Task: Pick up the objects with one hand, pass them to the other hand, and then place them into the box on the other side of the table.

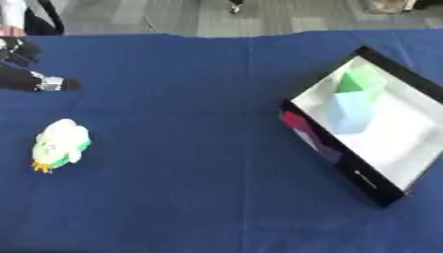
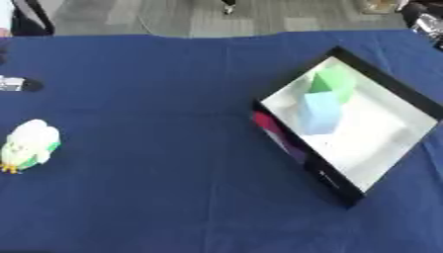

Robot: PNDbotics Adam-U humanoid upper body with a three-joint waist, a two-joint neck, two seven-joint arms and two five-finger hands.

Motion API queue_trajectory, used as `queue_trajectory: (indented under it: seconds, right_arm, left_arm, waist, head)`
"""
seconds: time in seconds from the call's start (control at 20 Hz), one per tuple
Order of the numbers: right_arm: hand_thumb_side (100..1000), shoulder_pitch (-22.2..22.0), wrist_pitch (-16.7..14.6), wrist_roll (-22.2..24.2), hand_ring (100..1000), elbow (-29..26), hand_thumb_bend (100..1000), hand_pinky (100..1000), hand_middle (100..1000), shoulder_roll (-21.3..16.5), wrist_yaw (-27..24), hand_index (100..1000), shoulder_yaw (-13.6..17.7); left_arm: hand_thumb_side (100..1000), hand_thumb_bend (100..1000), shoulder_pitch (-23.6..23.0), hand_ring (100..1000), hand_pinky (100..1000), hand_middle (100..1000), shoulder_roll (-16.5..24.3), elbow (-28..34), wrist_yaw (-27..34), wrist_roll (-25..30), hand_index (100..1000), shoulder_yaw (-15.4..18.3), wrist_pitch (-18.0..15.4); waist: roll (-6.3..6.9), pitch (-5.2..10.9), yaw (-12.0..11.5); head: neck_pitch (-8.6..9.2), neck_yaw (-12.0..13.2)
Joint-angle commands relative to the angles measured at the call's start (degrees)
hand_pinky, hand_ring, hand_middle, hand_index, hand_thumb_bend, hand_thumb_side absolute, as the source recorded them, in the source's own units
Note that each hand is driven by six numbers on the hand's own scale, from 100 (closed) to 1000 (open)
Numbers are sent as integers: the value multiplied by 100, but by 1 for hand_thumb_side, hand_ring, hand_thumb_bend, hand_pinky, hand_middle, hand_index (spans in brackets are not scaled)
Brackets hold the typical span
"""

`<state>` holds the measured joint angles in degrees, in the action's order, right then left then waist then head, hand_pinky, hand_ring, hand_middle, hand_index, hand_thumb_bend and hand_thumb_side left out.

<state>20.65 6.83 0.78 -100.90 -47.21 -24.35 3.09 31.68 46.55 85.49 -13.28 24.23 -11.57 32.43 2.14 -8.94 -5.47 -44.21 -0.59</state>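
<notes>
Blue-clothed table (image 1: 199, 197) filling nearly the whole view, a faint crease running down its middle, grey floor (image 1: 173, 15) beyond the far edge.

On the right side, turned at an angle: black-rimmed box (image 1: 380, 195) with a white inside, a patch of red and purple on its near outer wall. Inside, toward the far end, two blocks touching: light blue block (image 1: 351, 112) in front, green block (image 1: 362, 81) just behind it.

At the upper left edge, black-and-silver left hand (image 1: 30, 81), low over the cloth and well apart from everything else; dark fingers and a thumb with a silver piece show, spread open. Nothing seen held in it.

At the upper right corner of the right eye view, a dark shape with a silvery glint, possibly the right hand (image 2: 425, 20), off beyond the box's far corner; finger position impossible to make out.

On the left side, alone on the cloth, near the edge and nearer than the left hand: small white toy (image 1: 59, 144) with green along its lower side and a bit of orange at its near end, lying free, touched by neither hand, far across the table from the box.
</notes>
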Motion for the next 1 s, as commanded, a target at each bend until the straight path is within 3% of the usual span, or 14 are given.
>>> queue_trajectory:
  seconds: [0.05, 0.7, 1.0]
  right_arm:
    - [188, 36, -15, -20, 1000, -84, 271, 1000, 902, -246, 54, 991, 99]
    - [193, -22, -11, -30, 1000, -70, 270, 1000, 899, -209, 163, 989, 88]
    - [195, -37, -1, -38, 1000, -67, 270, 1000, 899, -192, 198, 989, 88]
  left_arm:
    - [315, 879, 40, 881, 900, 777, 324, -24, -151, 373, 868, 24, 41]
    - [182, 862, 23, 885, 915, 792, 355, -403, -848, 1521, 858, -119, 35]
    - [201, 860, 2, 887, 917, 798, 342, -665, -928, 1922, 861, -267, -28]
  waist:
    - [61, 135, 9]
    - [55, 112, 48]
    - [56, 104, 59]
  head:
    - [9, 41]
    - [9, 34]
    - [9, 39]
